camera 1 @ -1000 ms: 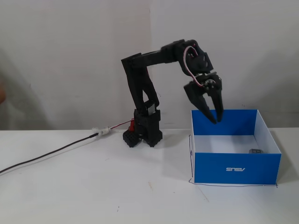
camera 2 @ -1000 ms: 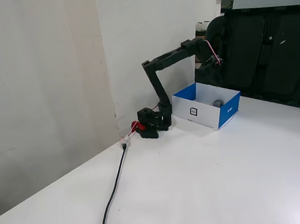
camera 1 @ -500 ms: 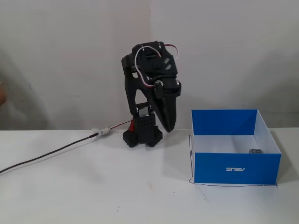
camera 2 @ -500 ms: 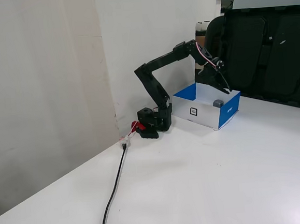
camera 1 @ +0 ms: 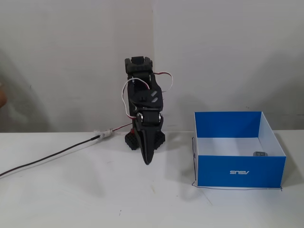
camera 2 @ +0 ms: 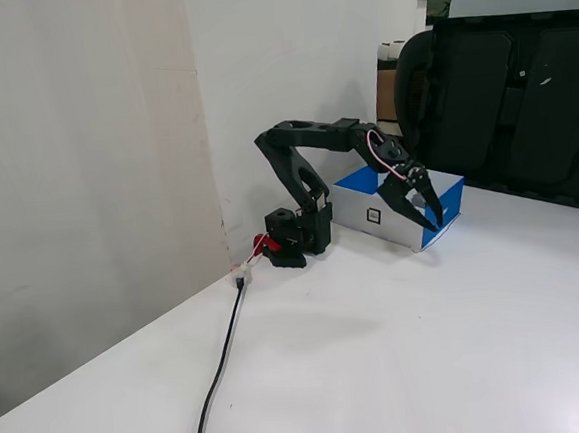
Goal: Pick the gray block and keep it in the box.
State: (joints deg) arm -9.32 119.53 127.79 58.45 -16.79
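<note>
The blue box (camera 1: 240, 171) stands on the white table at the right in a fixed view, its white inside showing. The gray block (camera 1: 260, 153) lies inside it, near the front wall at the right, mostly hidden by that wall. My gripper (camera 1: 147, 160) hangs pointing down at the table, left of the box and apart from it. In the other fixed view the gripper (camera 2: 433, 220) hangs in front of the box (camera 2: 451, 196), jaws a little apart and empty. The block is hidden there.
The arm's base (camera 2: 296, 238) stands at the wall. A black cable (camera 1: 52, 156) runs from it to the left over the table. A black chair (camera 2: 506, 99) stands behind the table's far edge. A thin drawn outline (camera 1: 237, 188) marks the box's place.
</note>
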